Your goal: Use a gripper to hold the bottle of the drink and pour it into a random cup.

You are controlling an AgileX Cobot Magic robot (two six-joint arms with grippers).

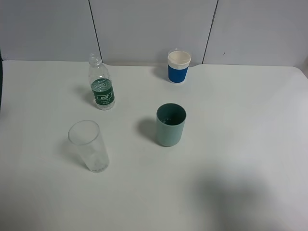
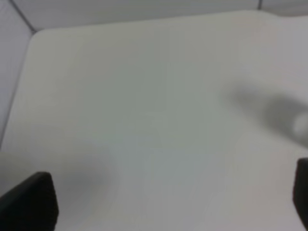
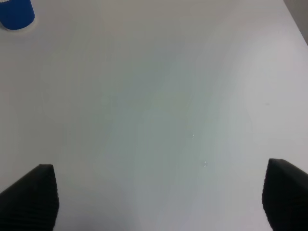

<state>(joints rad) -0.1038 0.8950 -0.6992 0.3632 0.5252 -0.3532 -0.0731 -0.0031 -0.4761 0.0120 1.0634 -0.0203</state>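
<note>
So here's what you've got on the white table (image 1: 240,144) right now. Your drink bottle (image 1: 101,86) is standing upright toward the back left in the high view, clear plastic with a dark green label, no cap on it, and there's liquid sitting in the lower part. Nothing is touching it. The teal-green cup (image 1: 171,124) is upright near the middle of the table, well apart from the bottle and to its right and closer to the front. Its inside looks darker, and I can't tell if anything is in there.

Two other containers are around: a clear tall glass (image 1: 88,146) at the front left, in front of the bottle, and a blue and white paper cup (image 1: 178,66) at the back, behind the teal one. All four stand apart from each other.

Neither arm shows up in the high view. On the wrist cams, your left gripper (image 2: 173,202) has its dark fingers (image 2: 29,202) spread wide at the two edges of the picture, with just bare table between them. Your right gripper (image 3: 159,197) looks the same, spread wide over bare table and holding nothing, and you can catch a corner of that blue paper cup (image 3: 16,13) way off in its view.
</note>
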